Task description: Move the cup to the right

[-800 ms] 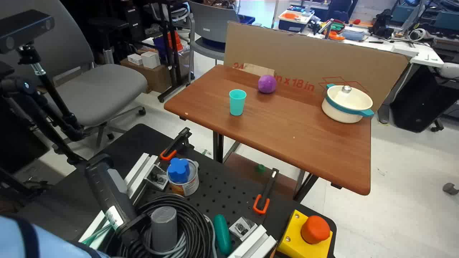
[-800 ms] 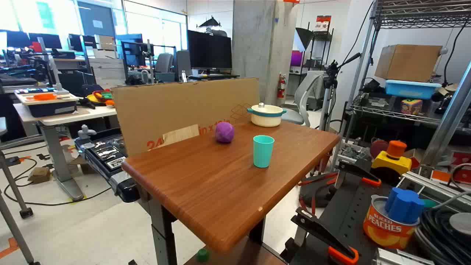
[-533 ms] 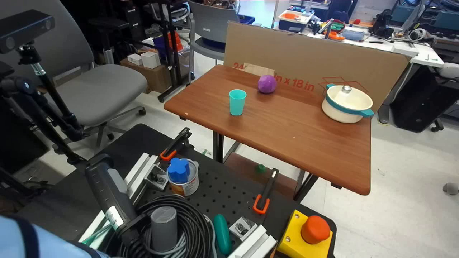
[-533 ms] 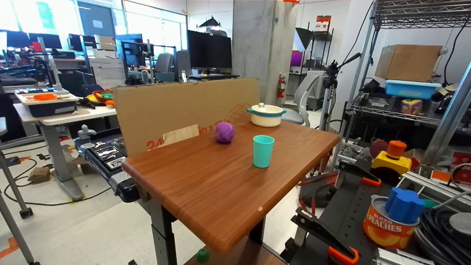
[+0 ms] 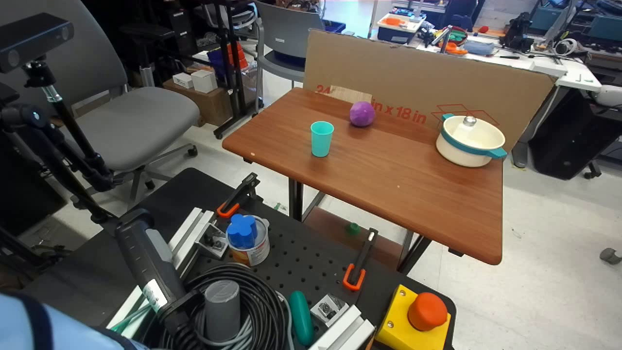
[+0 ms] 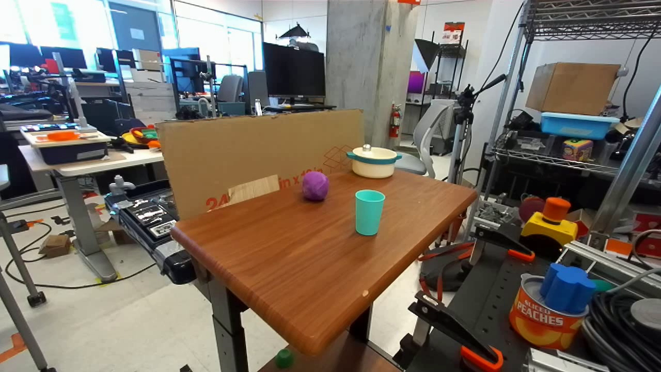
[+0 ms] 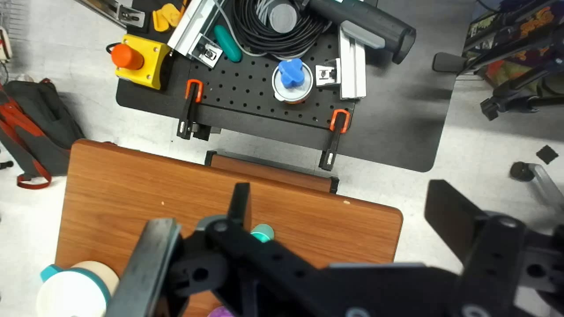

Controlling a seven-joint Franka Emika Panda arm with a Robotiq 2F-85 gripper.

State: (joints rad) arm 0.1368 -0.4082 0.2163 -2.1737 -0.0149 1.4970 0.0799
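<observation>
The teal cup (image 5: 320,141) stands upright on the brown table (image 5: 388,165), near its left end in this exterior view. It also stands on the table in an exterior view (image 6: 368,214). In the wrist view a small part of the cup (image 7: 263,230) shows beside the left finger; the finger's linkage covers the rest. My gripper (image 7: 341,202) is open, with its fingers wide apart and nothing between them. It is above the table, apart from the cup. The gripper does not show in either exterior view.
A purple ball (image 5: 362,114) lies behind the cup. A white lidded pot (image 5: 466,146) with teal handles stands at the table's right end. A cardboard sheet (image 6: 258,155) stands along the back edge. A black bench (image 5: 301,253) with clamps and a can (image 6: 547,315) adjoins the front.
</observation>
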